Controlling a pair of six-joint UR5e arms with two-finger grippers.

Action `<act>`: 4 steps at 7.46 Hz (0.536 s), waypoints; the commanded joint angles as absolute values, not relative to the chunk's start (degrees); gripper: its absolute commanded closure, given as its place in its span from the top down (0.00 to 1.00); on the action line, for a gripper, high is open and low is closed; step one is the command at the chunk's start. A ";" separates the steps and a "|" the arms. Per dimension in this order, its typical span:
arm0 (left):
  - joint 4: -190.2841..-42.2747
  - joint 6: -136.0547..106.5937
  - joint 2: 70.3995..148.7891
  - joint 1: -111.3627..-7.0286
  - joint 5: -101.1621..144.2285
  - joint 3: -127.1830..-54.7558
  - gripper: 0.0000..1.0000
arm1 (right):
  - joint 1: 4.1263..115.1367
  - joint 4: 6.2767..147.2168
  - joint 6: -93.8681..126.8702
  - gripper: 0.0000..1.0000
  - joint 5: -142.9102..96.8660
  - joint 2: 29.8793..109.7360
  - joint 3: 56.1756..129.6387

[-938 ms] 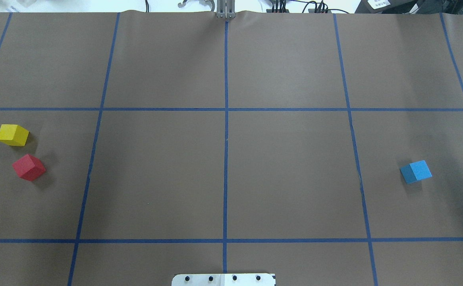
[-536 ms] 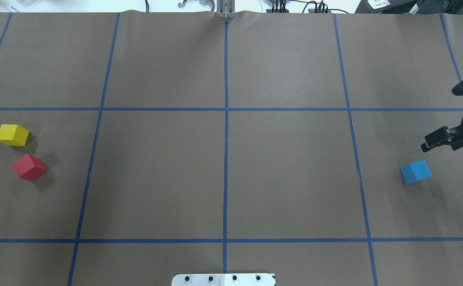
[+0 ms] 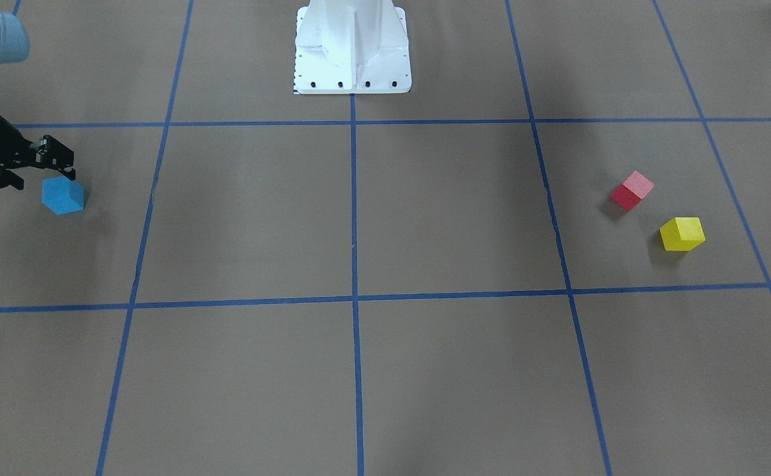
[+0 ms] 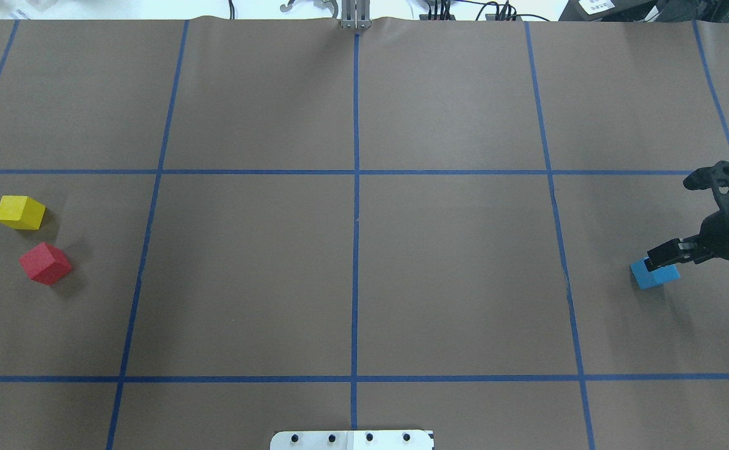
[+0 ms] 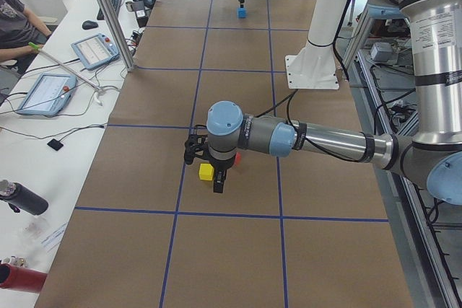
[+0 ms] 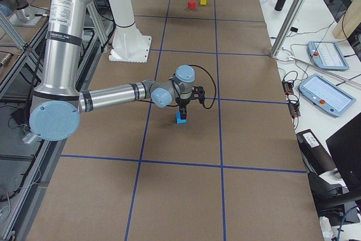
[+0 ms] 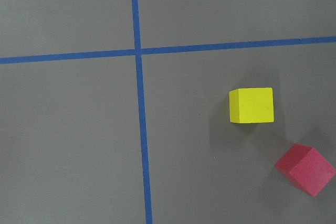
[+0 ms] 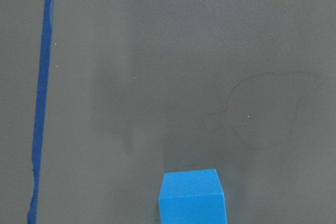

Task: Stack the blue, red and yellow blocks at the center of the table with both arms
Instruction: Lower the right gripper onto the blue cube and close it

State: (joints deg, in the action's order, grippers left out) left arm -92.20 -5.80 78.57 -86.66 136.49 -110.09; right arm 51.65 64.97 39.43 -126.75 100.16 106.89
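The blue block (image 4: pixel 657 277) lies flat on the desk (image 4: pixel 452 281), far out on the robot's right side in the middle row of taped squares. The right pincer (image 4: pixel 653 259) is held low over it, pointed downward, so that part of the block's top is covered in the overhead view. Whether the block is touched cannot be told. The fingers are seen spread apart, and nothing is gripped between them. In the right wrist view the block is seen at the lower edge.

The red block (image 4: pixel 45 263) and the yellow block (image 4: pixel 20 212) are set near each other, but not touching, far out on the robot's left side. The yellow one is placed farther from the white base (image 3: pixel 352 46). The red one is turned at an angle to the tape lines (image 4: pixel 356 250).

The left pincer (image 5: pixel 217 182) is hung over the desk by this pair, pointed downward. It is shown clearly only from the side, so how far it is opened cannot be told.

All three blocks are lying singly, well apart from the desk's centre.
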 commanded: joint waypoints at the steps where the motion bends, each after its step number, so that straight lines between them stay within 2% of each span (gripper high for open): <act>1: -92.20 -5.80 78.57 -86.66 136.49 -110.13 1.00 | 49.84 64.07 40.25 0.98 -124.90 100.02 106.09; 4: -92.20 -5.80 78.66 -86.66 136.49 -110.13 1.00 | 48.78 63.90 40.08 0.96 -123.49 98.44 103.55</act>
